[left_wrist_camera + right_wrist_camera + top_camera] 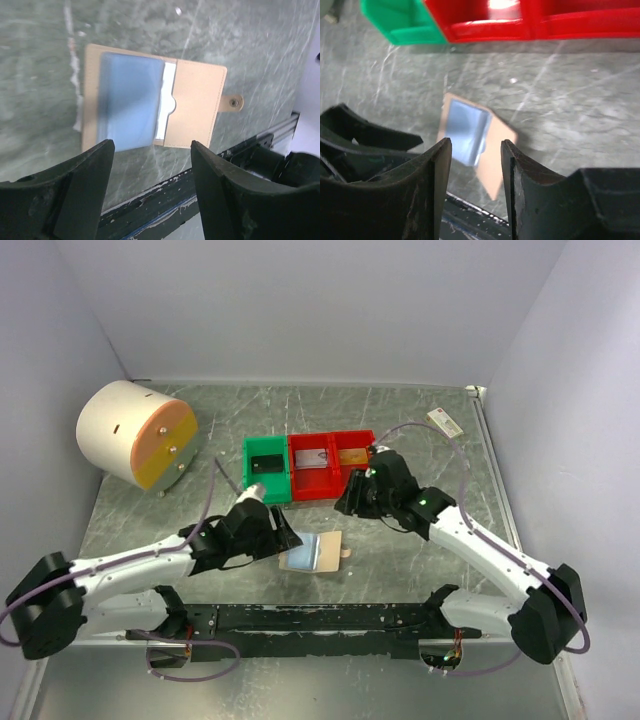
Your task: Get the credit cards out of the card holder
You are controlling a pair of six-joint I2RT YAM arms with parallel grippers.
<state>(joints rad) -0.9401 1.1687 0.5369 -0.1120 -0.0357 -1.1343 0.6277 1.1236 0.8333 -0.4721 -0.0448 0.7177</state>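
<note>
The card holder (315,552) lies open and flat on the table near the front edge, tan with a pale blue-grey pocket and a small tab on its right. It also shows in the left wrist view (195,100) and the right wrist view (495,150). A thin white strip (167,100) shows at the pocket mouth; I cannot tell whether it is a card. A dark card (267,464) lies in the green bin, a silver-grey card (315,457) and a gold card (352,456) in the red bins. My left gripper (285,536) (151,150) is open and empty just left of the holder. My right gripper (350,502) (475,150) is open and empty above it.
A green bin (250,480) and two red bins (312,490) (362,437) stand in a row behind the holder. A white drum with an orange and yellow face (135,432) sits back left. A small white box (445,423) lies back right. A black rail (320,618) runs along the near edge.
</note>
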